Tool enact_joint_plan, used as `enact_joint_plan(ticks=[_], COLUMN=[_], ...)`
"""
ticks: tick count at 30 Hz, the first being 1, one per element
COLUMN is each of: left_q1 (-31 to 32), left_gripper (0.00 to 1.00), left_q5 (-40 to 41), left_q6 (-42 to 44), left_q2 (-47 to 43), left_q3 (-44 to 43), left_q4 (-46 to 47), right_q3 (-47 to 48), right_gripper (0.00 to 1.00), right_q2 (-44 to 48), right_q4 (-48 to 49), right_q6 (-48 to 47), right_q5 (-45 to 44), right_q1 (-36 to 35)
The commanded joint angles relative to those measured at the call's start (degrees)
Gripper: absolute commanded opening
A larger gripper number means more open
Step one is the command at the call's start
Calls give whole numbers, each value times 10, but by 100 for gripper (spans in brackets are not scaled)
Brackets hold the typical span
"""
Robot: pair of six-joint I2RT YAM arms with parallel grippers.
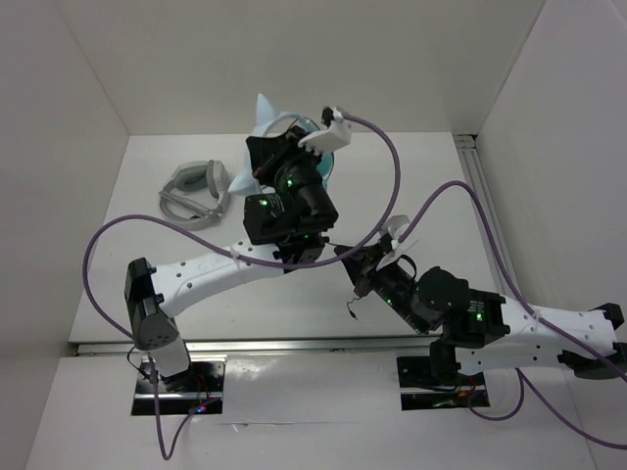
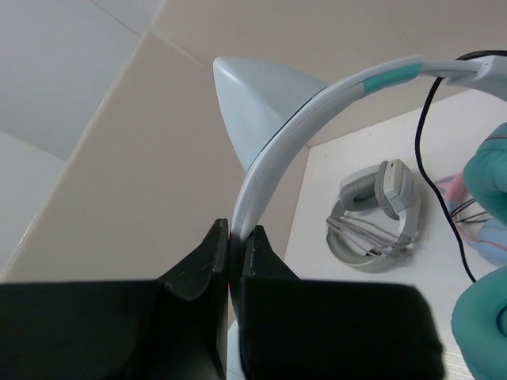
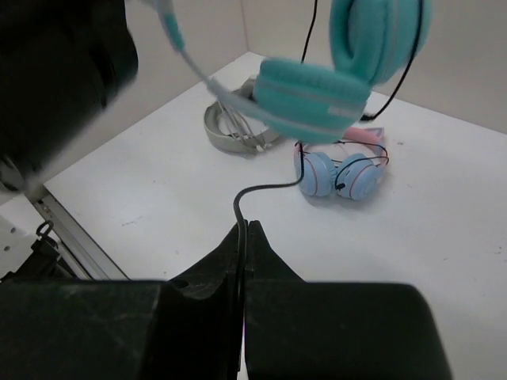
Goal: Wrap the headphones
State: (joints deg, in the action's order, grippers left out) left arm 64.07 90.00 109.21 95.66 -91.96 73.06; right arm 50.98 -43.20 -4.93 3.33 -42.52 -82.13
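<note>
The headphones (image 1: 265,110) hang in the air at the back of the table, held by my left gripper (image 1: 263,155). In the left wrist view the left gripper (image 2: 235,233) is shut on the pale headband (image 2: 273,154) just below a cat ear (image 2: 253,99). The teal ear cups (image 3: 313,99) hang above the table in the right wrist view. The thin black cable (image 3: 265,188) runs down from the cups into my right gripper (image 3: 245,228), which is shut on it. In the top view the right gripper (image 1: 349,260) is near the table's middle, and a cable end (image 1: 351,311) dangles below it.
Grey-white headphones (image 1: 193,193) lie at the back left; they also show in the left wrist view (image 2: 372,218). Pink-band blue-cup headphones (image 3: 341,170) lie on the table under the teal cups. White walls enclose the table on three sides. A metal rail (image 1: 245,345) runs along the near edge.
</note>
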Motion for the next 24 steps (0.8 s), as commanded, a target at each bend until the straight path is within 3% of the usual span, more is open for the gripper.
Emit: enact_joint_plan(ticks=[1,3,5,7,8,9,10,11,12,13,16,18,24], left_q1=[-3,-10,-10,-10,-10,-29,-67,-112,-159,-170,-234,-271,-345], left_gripper=[0,0,0,0,0,0,0,0,0,0,0,0,0], left_q5=[-45,-40,-48,-85,-107,-213,-291,-348,-379,-401,-530,-582,-614], left_q6=[101,71,-28,-339,-519,-728,-1034,-1111,-1150,-1172,-1214,-1225,-1255], left_q2=[15,16,-23,-100,-121,-121,-111,-92,-71,-78,-158,-182,-202], left_q3=[-164,-237,-227,-147,-141,-172,-282,-313,-313,-253,-97,-55,15], left_q4=[328,298,199,-127,-343,-599,-992,-1083,-1126,-1136,-1045,-1032,-1031], right_q3=[-3,-3,3,3,3,9,9,9,15,15,27,32,52], right_gripper=[0,0,0,0,0,0,0,0,0,0,0,0,0], right_q2=[2,-6,-12,-23,-23,-29,-37,-37,-45,-50,-58,-65,-76], right_q4=[26,26,19,19,19,19,26,32,32,32,25,12,4], right_q6=[6,11,11,11,11,11,11,11,11,11,5,5,5], right_q5=[11,11,11,11,11,11,11,16,17,17,17,17,34], right_q1=[-3,-3,-3,-3,-3,-3,-3,-3,-3,-3,-8,-8,-8])
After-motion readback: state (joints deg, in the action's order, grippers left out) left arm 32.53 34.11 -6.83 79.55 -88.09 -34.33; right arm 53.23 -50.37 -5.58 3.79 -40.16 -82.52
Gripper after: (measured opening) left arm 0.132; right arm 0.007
